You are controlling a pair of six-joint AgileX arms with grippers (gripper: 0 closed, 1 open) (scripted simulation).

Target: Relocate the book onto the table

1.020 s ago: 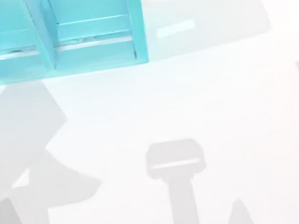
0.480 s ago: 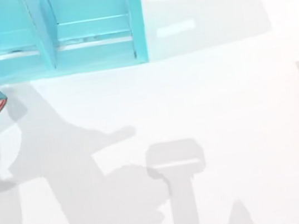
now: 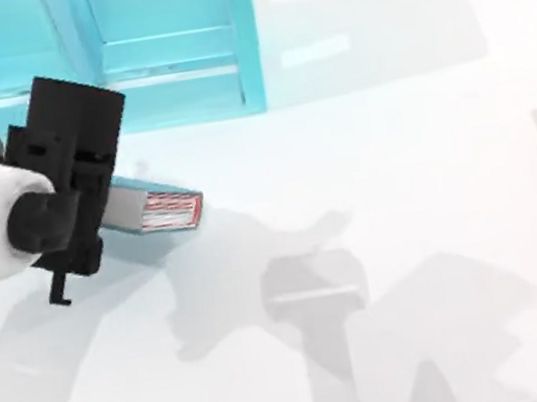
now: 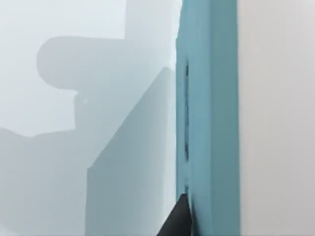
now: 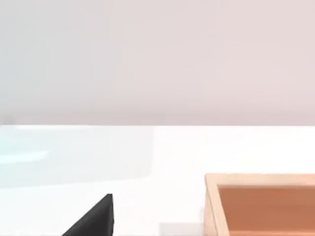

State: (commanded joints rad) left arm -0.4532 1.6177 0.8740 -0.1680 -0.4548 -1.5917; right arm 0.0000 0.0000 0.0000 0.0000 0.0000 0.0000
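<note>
Left gripper (image 3: 113,206) is carrying the book (image 3: 159,209) at the left of the top view, just below the teal shelf unit (image 3: 167,64), jaws closed on it near one end so the page edges are pointing lower right. Book is hanging over the white worktop (image 3: 399,192), shadow offset beneath, so likely not yet set down. Right arm is sitting parked off the right edge, a wooden box (image 5: 261,204) near it; its jaws' state I cannot tell

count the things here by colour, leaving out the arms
teal: 2, the book and the shelf unit
white: 1, the table
wood-coloured: 1, the box
total: 4
</note>
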